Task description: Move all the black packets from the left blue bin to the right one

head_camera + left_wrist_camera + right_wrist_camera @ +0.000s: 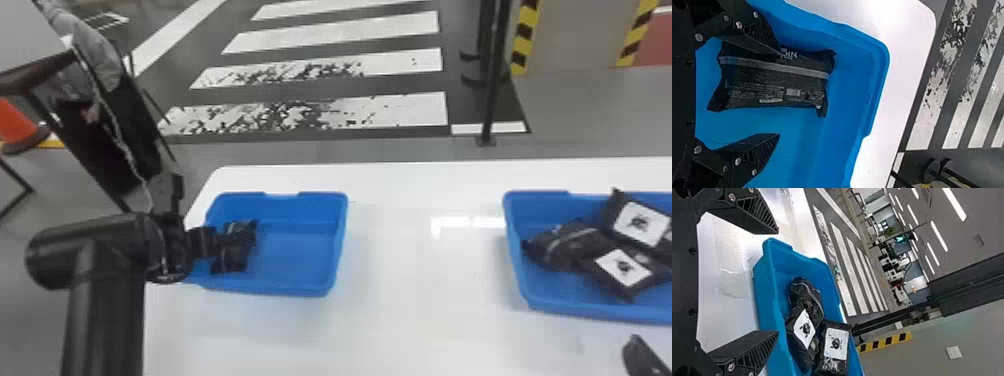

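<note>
Ok so head view: left pincer [215,242] at lone packet [233,256] in left bin [295,252]; right pincer [639,356] near right bin [575,307], packets [565,246] piled there; all on desk [410,285]; left wrist view adds grey stripe [773,68], fingers apart; right wrist view adds ceiling lights [939,235], fingers apart too.

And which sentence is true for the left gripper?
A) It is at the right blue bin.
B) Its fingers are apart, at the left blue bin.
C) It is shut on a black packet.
B: the left gripper has its fingers spread wide at the left blue bin, where the black packet lies unclamped.
</note>
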Action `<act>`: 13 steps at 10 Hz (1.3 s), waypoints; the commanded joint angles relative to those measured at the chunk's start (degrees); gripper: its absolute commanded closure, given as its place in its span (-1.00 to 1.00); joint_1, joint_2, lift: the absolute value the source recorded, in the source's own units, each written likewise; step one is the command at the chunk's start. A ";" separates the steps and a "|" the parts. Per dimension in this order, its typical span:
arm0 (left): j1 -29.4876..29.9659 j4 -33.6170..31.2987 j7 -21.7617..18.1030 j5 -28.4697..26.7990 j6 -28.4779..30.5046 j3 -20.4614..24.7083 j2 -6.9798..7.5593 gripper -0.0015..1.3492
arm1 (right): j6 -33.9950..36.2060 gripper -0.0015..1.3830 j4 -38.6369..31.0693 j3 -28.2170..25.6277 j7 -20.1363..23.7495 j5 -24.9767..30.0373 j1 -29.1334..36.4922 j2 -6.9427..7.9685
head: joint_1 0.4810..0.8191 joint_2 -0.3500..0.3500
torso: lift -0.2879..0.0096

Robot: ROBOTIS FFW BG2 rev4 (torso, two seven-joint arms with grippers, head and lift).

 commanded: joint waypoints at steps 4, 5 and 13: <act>-3.44 7.11 0.85 -1.67 1.72 -0.56 1.59 0.16 | 0.42 -0.82 1.66 0.00 0.71 -1.85 -0.15 0.05 | 0.27 0.80 | 0.00; -3.16 7.81 0.85 -0.99 2.00 -0.67 1.86 0.47 | 0.28 -0.82 1.80 0.00 0.80 -2.30 -0.15 0.05 | 0.27 0.82 | 0.00; 10.06 -23.69 -6.45 3.70 3.83 -3.07 1.15 0.78 | 2.39 -0.82 -1.86 0.23 2.11 -3.56 -0.43 0.05 | 0.27 0.65 | 0.00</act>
